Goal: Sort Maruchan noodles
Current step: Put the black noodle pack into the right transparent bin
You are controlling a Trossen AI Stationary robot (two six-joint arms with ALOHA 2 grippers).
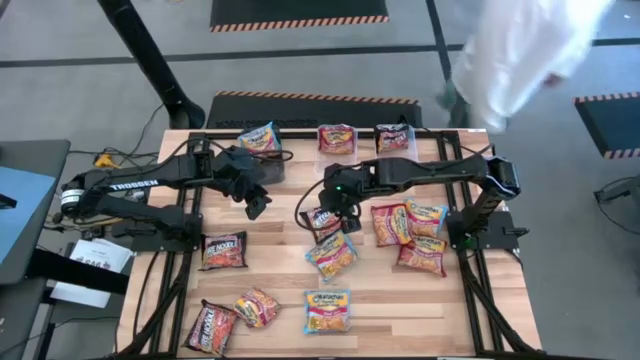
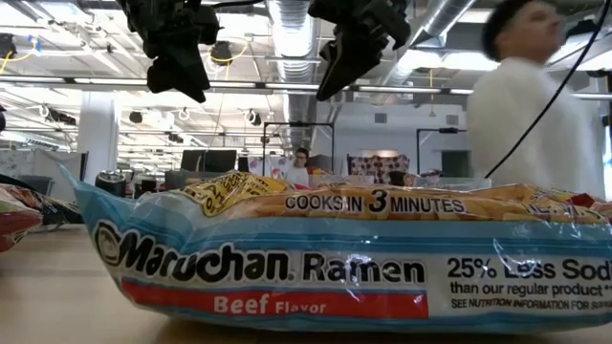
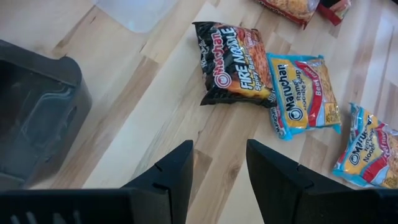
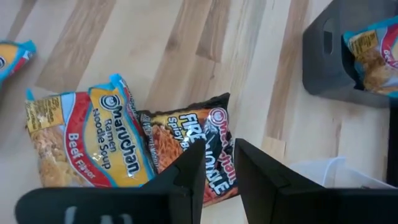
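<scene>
Low view — person point(image 2: 535, 105) behind noodles point(image 2: 344, 258).

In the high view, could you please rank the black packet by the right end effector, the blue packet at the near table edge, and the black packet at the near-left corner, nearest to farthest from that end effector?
From the right end effector:
1. Black packet just beside it, mid-table.
2. Blue packet at the near edge, centre.
3. Black packet at the near-left corner.

Two dark arms, white "TROSSEN" lettering
</scene>
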